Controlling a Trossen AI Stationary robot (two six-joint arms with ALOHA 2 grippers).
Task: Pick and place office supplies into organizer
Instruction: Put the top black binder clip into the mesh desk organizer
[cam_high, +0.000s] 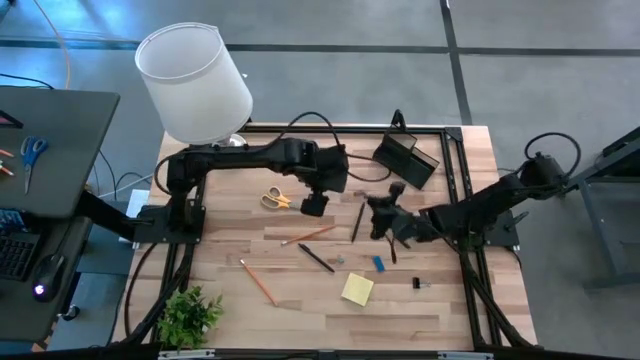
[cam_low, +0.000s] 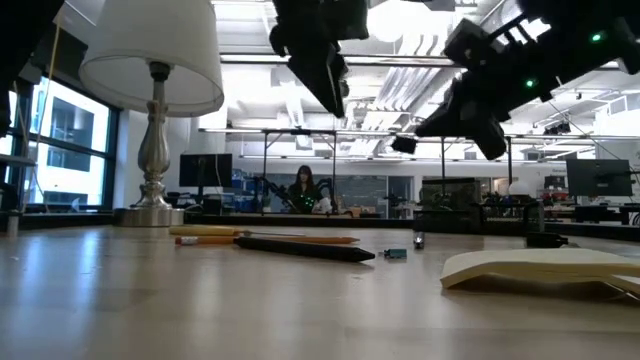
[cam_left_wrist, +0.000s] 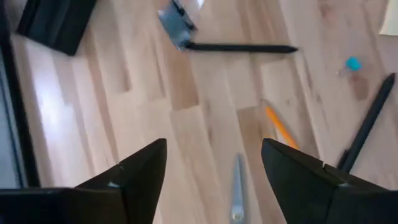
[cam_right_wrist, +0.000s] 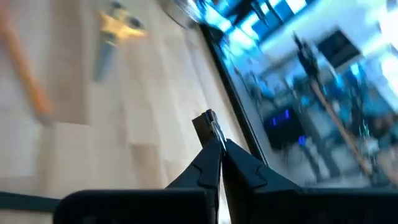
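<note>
Yellow-handled scissors are seen at nine o'clock of the released left gripper; the right gripper is clenched, possibly on a small clip.

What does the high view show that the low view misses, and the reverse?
High view only: the black organizer, yellow-handled scissors and the plant.
Low view only: the room behind, with a person seated far off.
Both: the lamp, sticky-note pad, black pen and blue eraser.
</note>
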